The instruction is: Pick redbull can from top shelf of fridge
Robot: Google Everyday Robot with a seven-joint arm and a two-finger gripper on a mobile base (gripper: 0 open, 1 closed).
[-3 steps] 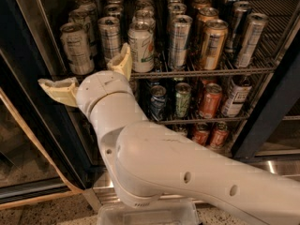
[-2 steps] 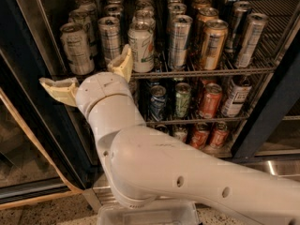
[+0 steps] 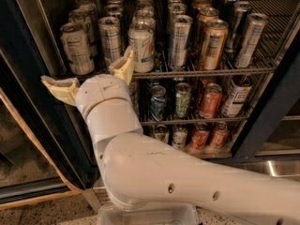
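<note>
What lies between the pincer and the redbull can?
In the camera view, only the front rail of the top shelf lies between the open pincer and the redbull can; no other can does.

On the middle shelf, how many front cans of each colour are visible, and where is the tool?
Blue can: 1
Green can: 1
Red can: 1
White can: 1
Total: 4
The tool, open, is at the left of the top shelf.

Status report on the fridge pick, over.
Gripper open, empty, at the top shelf front rail. Redbull can upright in front row, ungrasped. Black-text can and green-logo can flank it closely.
</note>
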